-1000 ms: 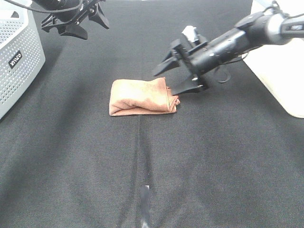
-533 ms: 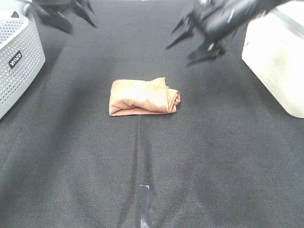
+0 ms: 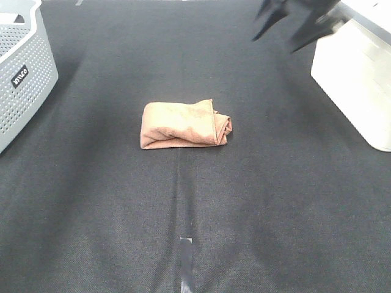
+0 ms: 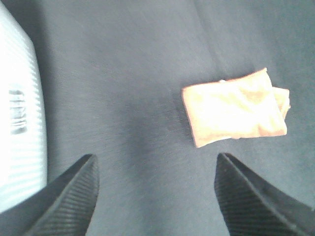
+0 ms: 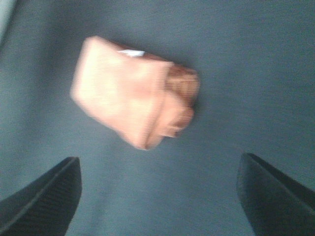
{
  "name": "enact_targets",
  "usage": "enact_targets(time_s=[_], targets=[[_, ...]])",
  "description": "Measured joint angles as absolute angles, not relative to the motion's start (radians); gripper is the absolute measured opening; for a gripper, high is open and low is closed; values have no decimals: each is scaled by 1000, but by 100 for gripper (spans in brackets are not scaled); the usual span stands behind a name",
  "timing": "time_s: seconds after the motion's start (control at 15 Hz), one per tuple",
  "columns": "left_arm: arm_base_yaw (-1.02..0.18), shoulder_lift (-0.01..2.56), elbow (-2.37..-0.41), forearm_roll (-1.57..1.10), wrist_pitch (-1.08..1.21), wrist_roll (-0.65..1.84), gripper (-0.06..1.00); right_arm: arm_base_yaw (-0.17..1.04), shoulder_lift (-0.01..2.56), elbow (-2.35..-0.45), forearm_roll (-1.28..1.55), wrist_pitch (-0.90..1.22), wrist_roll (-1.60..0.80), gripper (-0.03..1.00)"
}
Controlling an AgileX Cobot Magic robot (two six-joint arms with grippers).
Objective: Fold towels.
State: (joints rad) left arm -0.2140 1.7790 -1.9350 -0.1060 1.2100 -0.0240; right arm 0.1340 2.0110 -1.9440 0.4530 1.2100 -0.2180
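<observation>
On the black cloth-covered table [image 3: 275, 201] a short strip of tape [image 3: 186, 256] lay nearest, and beyond it, mid-table, the towel [image 3: 183, 125] sat folded into a compact rectangle with one end bunched, so the folding looked done and the sensible move was to leave it undisturbed. Farther off, the grey perforated basket [image 3: 24, 85] bore a small dark label [image 3: 19, 76] too small to read, opposite a white bin [image 3: 357, 85]. The left gripper [image 4: 155, 191] and right gripper [image 5: 157, 194] were both spread wide, empty and well clear of the towel
</observation>
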Motion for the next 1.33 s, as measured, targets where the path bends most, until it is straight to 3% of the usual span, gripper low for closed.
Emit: enact_targets(time_s=[0.2, 0.33, 1.0, 1.13, 1.2, 1.33], targets=[[-236, 1592, -1773, -73, 1211, -26, 64, 134, 1865, -1901, 309, 1209, -152, 81], [-236, 1481, -1624, -57, 1212, -26, 64, 134, 1705, -1776, 258, 1211, -136, 81], [-236, 504, -749, -111, 1217, -71, 64, 134, 853, -891, 192, 1213, -117, 81], [-236, 232, -617, -118, 1218, -68, 64, 134, 653, -749, 172, 1201, -117, 81], [-236, 232, -617, -118, 1218, -68, 64, 134, 653, -749, 172, 1201, -117, 81], [-236, 67, -570, -121, 1218, -40, 64, 134, 408, -603, 135, 1175, -122, 81]])
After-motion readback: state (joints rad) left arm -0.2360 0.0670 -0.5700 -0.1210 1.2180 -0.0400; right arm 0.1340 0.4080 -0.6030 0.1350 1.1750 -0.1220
